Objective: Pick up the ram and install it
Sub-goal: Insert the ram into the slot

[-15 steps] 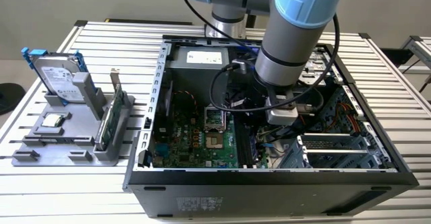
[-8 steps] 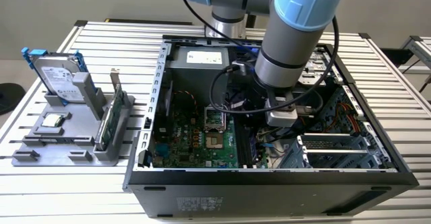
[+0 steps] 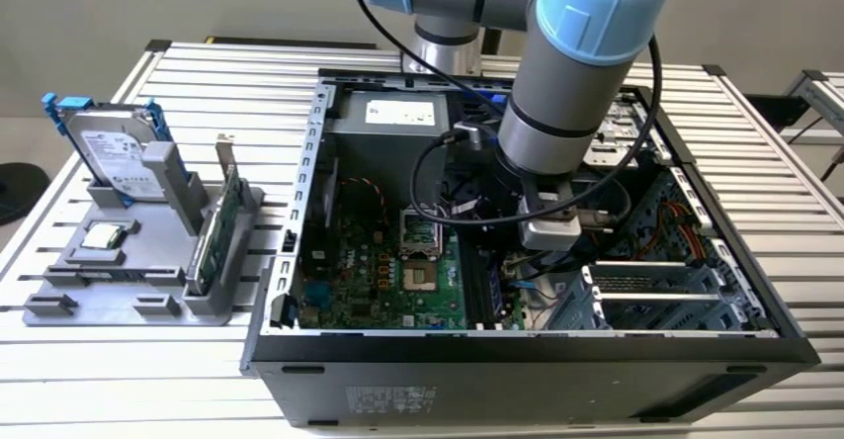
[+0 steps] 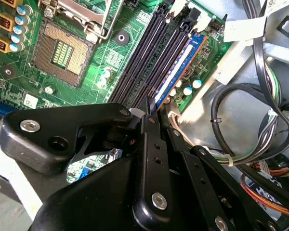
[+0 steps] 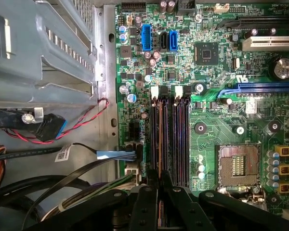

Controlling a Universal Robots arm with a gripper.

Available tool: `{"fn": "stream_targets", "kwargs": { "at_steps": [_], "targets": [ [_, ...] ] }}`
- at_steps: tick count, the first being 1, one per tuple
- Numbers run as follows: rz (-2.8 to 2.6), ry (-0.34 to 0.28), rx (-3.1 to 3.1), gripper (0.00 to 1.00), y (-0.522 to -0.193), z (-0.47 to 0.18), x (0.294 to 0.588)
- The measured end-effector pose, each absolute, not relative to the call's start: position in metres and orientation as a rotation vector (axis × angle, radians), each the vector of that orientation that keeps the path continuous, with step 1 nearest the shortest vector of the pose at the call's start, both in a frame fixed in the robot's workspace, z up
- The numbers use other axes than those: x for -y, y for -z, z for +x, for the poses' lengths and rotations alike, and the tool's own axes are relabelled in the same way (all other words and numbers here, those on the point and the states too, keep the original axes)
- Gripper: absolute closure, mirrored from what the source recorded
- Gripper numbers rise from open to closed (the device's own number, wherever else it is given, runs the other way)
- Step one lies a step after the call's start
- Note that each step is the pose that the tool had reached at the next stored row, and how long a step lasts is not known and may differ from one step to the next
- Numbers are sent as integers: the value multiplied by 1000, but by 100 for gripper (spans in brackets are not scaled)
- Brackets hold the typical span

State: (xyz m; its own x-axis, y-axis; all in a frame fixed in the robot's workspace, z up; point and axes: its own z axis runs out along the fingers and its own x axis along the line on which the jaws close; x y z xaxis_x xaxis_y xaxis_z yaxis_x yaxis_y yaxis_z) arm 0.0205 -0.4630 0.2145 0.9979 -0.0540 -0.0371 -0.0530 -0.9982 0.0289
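- We see the ram (image 4: 179, 65) edge-on in the outermost memory slot of the motherboard (image 4: 82, 72), its blue-striped strip running along the slot in the second wrist view.
- We judge it light, stiff and brittle (best held by the long edges, never the chips or contacts).
- The gripper (image 4: 149, 108) sits over the stick's near end, its black fingers (image 5: 149, 180) drawn close together around the thin top edge; we cannot tell whether they actually clamp it.
- Around it, the open computer case (image 3: 284, 261) lies on the slatted table (image 3: 132, 380).

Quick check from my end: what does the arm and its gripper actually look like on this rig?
The arm is a grey metal tube with light blue joint caps, and black cables loop beside its wrist. The gripper is matte black, built of angular linkage plates with silver screw heads.
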Motion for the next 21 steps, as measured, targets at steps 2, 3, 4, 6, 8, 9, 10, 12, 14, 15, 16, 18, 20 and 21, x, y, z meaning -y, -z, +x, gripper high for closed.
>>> {"fn": "stream_targets", "kwargs": {
  "at_steps": [2, 3, 4, 6, 8, 9, 10, 12, 14, 15, 16, 18, 20, 21],
  "targets": [
    [3112, 59, 83, 100, -214, 20, 463],
    [3112, 59, 83, 100, -214, 20, 463],
    [3112, 59, 83, 100, -214, 20, 463],
    [3112, 59, 83, 100, -214, 20, 463],
    [3112, 59, 83, 100, -214, 20, 463],
    [3112, 59, 83, 100, -214, 20, 463],
    [3112, 59, 83, 100, -214, 20, 463],
    [3112, 59, 83, 100, -214, 20, 463],
    [3112, 59, 82, 100, -214, 21, 463],
    [3112, 59, 81, 100, -214, 22, 463],
    [3112, 59, 80, 100, -214, 22, 463],
    [3112, 59, 78, 100, -214, 23, 463],
    [3112, 59, 78, 100, -214, 23, 463],
    [3112, 59, 77, 100, -214, 23, 463]
  ]
}}
